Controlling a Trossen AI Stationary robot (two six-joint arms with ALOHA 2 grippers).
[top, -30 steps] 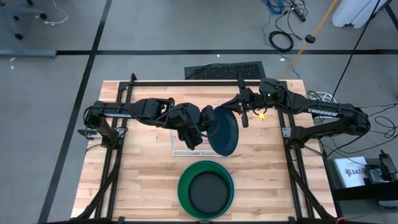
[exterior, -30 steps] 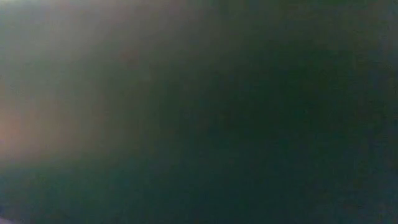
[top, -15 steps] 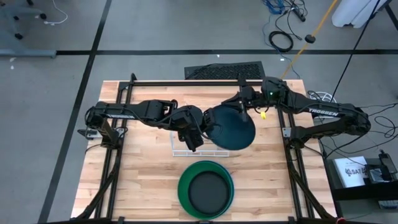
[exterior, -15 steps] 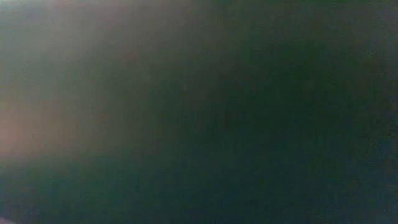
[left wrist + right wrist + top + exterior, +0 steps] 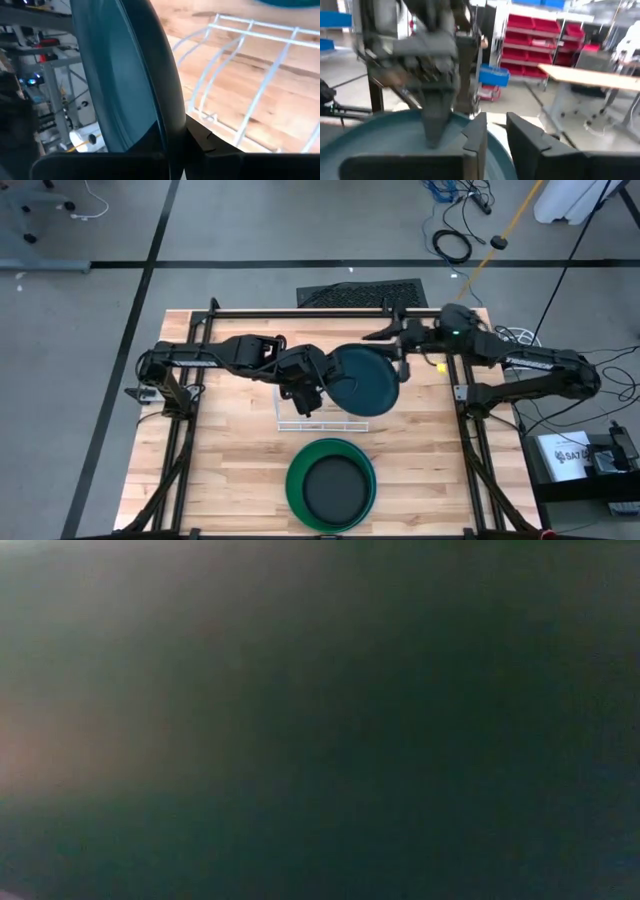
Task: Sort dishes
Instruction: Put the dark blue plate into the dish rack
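My left gripper [image 5: 312, 383] is shut on a dark teal plate [image 5: 362, 380], held over the white wire rack [image 5: 296, 418] at mid-table. The plate also shows in the left wrist view [image 5: 125, 75]. My right gripper [image 5: 400, 363] is open at the plate's right rim. In its wrist view [image 5: 496, 131] the rim [image 5: 496, 150] shows between the fingers; I cannot tell whether they touch it. A green plate [image 5: 296, 480] lies flat near the front edge, with a smaller dark dish [image 5: 333, 488] resting inside it. The light blue plate does not show in the high view. My left gripper pinches the plate's rim [image 5: 167, 117] on the plate's left side, one finger on each face. It comes at a downward slant from the table's left. The plate is lifted clear above the rack, and its round face shows almost full from above.
The wire rack's white bars [image 5: 235, 75] lie on the wooden table [image 5: 220, 470] just under the left gripper. Black frame rails [image 5: 185, 430] run along both sides and the far edge. The low view is filled by something dark close to the lens.
The dark teal plate has turned from nearly edge-on to almost flat, and has shifted a little toward the table's left. My right arm has drawn back toward the right edge. My left gripper has closed on the plate and moved slightly toward the far edge.
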